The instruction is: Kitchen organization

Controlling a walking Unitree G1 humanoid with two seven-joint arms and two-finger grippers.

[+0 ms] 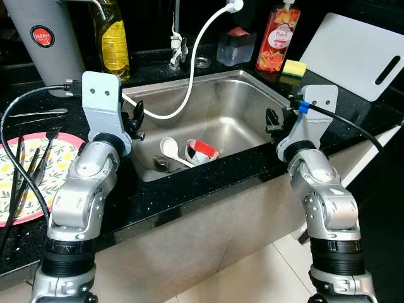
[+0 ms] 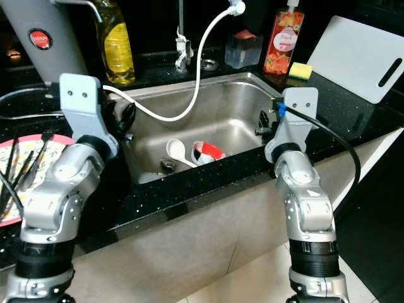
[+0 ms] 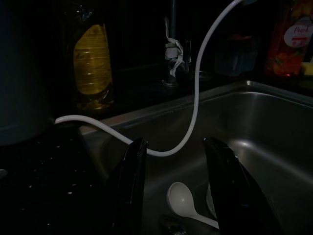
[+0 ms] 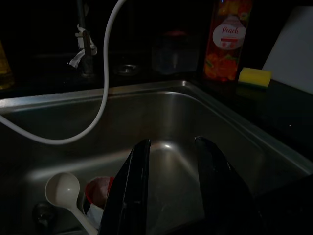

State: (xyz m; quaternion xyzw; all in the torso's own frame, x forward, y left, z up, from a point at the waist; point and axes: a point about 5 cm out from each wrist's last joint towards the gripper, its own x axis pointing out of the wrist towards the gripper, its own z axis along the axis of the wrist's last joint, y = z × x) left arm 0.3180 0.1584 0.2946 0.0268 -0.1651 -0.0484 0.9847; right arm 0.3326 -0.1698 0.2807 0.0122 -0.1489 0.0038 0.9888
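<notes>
A steel sink (image 1: 235, 106) is set into the black counter in front of me. On its floor lie a white ladle (image 1: 169, 149) and a red and white cup (image 1: 203, 151) tipped on its side, next to the drain. My left gripper (image 1: 136, 120) hovers open over the sink's left rim, with the ladle (image 3: 182, 200) below and beyond its fingers. Over the right rim, my right gripper (image 1: 272, 121) is also open and holds nothing; the cup (image 4: 99, 192) and ladle lie to the left of its fingers.
A white hose (image 1: 190, 71) loops from the tap (image 1: 177, 48) into the sink. On the left counter are a floral plate (image 1: 60, 154) with black utensils (image 1: 25, 169), an oil bottle (image 1: 113, 39) and a grey appliance (image 1: 41, 44). Soap bottle (image 1: 278, 39), sponge (image 1: 294, 67) and white cutting board (image 1: 356, 53) stand right.
</notes>
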